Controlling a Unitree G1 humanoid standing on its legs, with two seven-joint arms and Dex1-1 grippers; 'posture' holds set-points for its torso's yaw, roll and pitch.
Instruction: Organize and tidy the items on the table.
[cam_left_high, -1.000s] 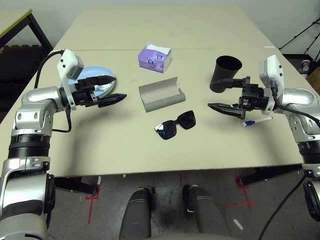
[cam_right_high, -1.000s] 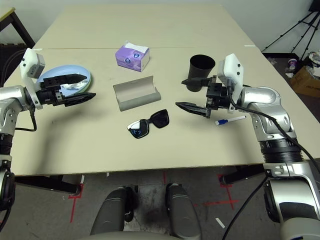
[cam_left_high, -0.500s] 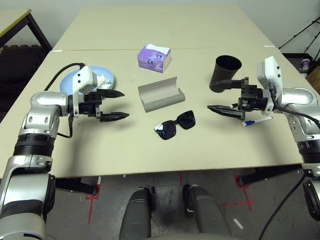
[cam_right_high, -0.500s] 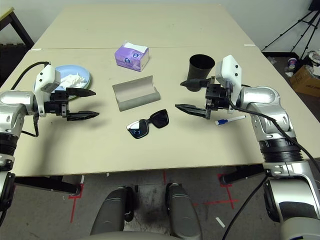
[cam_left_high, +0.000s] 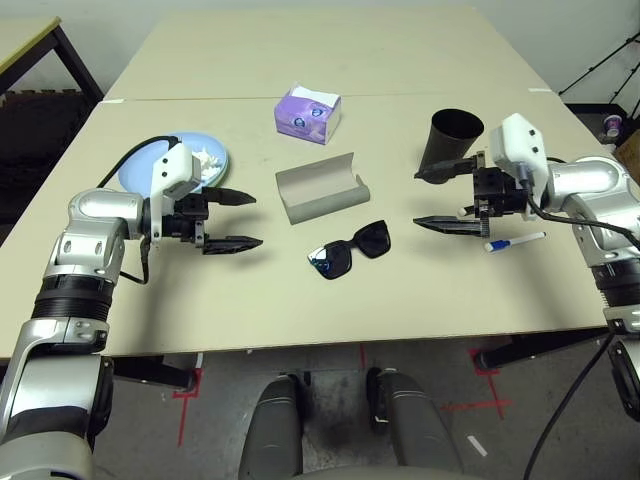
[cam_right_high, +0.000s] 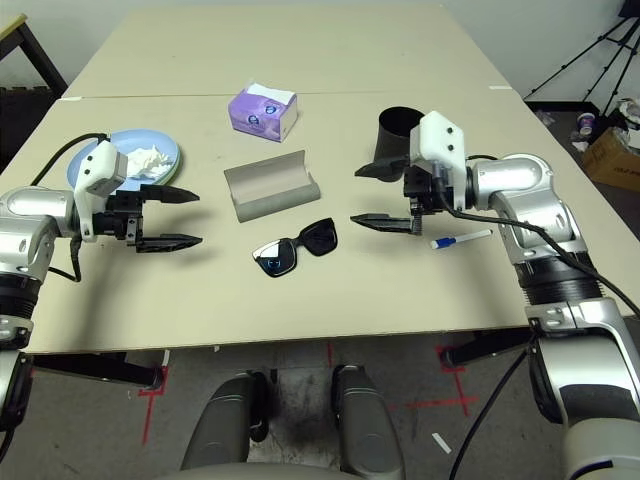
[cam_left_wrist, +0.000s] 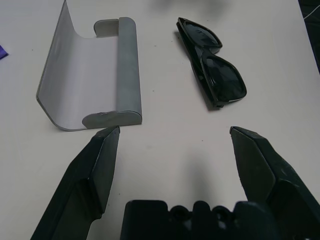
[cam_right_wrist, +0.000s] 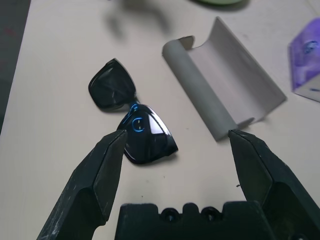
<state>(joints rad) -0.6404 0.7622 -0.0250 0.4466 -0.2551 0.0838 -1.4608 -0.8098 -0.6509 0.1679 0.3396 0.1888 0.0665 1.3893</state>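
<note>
— Both grippers, how do they stand?
— Your left gripper (cam_left_high: 236, 220) hangs with fingers spread and empty, and so does your right gripper (cam_left_high: 432, 198).
— And the sunglasses?
— You have the black sunglasses (cam_left_high: 350, 251) lying folded on the table (cam_left_high: 250, 300) between the two grippers, nearer your right one. The open grey glasses case (cam_left_high: 322, 188) sits just behind them, apart. Your blue plate (cam_left_high: 140, 168) with tissue (cam_left_high: 207, 159) lies behind the left gripper; the black cup (cam_left_high: 453, 140) and one marker pen (cam_left_high: 514, 242) lie by the right.

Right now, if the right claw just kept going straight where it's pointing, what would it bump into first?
Probably the sunglasses. The right gripper is open and points toward the table's middle, with the sunglasses nearest ahead and the glasses case just beyond; it is about a hand's width above the table.
</note>
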